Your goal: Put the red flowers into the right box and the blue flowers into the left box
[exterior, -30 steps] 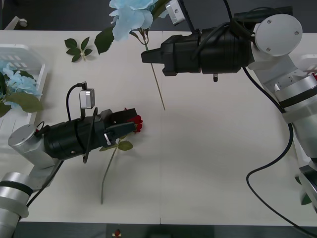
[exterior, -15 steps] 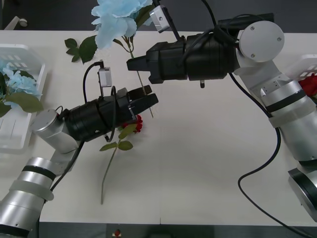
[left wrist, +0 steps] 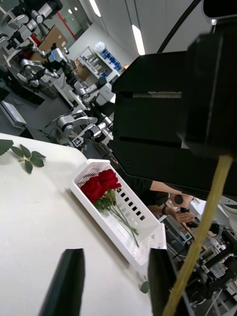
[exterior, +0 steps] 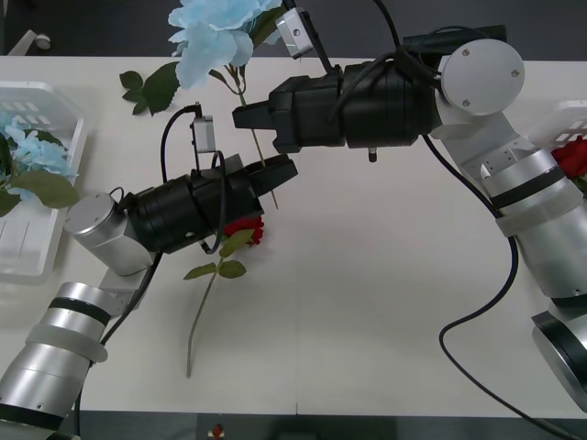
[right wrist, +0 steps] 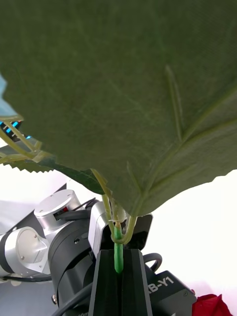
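Observation:
My right gripper [exterior: 242, 117] [right wrist: 117, 269] is shut on the thin stem [right wrist: 117, 254] of a blue flower [exterior: 211, 32], held above the table's far edge with a broad leaf [right wrist: 128, 89] close to its camera. My left gripper [exterior: 282, 170] [left wrist: 113, 284] is open just below it, and the flower's pale lower stem [left wrist: 203, 232] runs between the two fingers. A red rose [exterior: 246, 228] lies on the table under the left arm. The left box [exterior: 26, 240] holds blue flowers [exterior: 37, 156]. The right box [exterior: 561, 119] [left wrist: 121, 236] holds red flowers [exterior: 574, 156] [left wrist: 100, 184].
A loose green leaf sprig [exterior: 139, 90] [left wrist: 25, 159] lies at the far left of the table. The rose's long stem [exterior: 200, 321] reaches toward the front edge. The two arms are close together above the table's middle.
My left gripper lifted away from the red rose and swung up toward the hanging stem. The right arm carried the blue flower leftward. The rose stayed on the table.

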You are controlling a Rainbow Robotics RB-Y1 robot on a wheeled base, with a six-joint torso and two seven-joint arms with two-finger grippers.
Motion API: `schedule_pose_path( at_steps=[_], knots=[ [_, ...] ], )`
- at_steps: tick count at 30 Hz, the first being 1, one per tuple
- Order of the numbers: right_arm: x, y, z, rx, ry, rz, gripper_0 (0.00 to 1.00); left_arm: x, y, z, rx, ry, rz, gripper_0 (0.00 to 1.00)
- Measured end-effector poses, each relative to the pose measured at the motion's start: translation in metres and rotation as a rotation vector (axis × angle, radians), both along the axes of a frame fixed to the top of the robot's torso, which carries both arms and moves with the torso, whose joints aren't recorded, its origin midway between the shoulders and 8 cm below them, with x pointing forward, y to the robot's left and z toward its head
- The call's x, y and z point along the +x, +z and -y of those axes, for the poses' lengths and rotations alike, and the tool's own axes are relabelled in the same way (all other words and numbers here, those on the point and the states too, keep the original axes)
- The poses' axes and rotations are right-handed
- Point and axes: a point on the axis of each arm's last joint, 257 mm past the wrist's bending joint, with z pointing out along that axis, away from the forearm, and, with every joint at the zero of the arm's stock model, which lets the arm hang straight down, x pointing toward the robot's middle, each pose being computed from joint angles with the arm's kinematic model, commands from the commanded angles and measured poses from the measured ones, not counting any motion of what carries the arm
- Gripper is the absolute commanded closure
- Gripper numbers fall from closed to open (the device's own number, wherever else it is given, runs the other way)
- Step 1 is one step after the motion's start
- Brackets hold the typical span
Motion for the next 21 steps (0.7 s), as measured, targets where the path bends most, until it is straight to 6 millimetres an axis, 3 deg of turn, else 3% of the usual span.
schedule_pose_path(
  at_steps=[10,11,12,14,18,21],
  knots=[
    [0.001,0.0,0.0,0.001,-0.003,0.001,1.0,0.0,0.0,0.0,-0.001,0.0,0.0,1.0],
    [0.001,0.0,0.0,0.002,-0.004,0.001,0.96,0.0,0.0,0.0,-0.001,0.0,0.0,1.0],
    [0.002,0.001,0.0,0.004,-0.007,0.002,0.67,0.0,0.001,0.0,-0.003,0.0,0.0,1.0],
    [0.004,0.003,0.0,0.012,-0.016,0.005,0.21,0.0,0.001,0.0,-0.004,0.0,0.0,1.0],
    [0.008,0.006,0.001,0.021,-0.03,0.01,0.05,0.001,0.001,-0.003,-0.002,0.004,0.001,1.0],
    [0.01,0.006,0.002,0.024,-0.037,0.013,0.0,0.004,-0.002,-0.012,0.021,0.013,0.004,1.0]
  ],
)
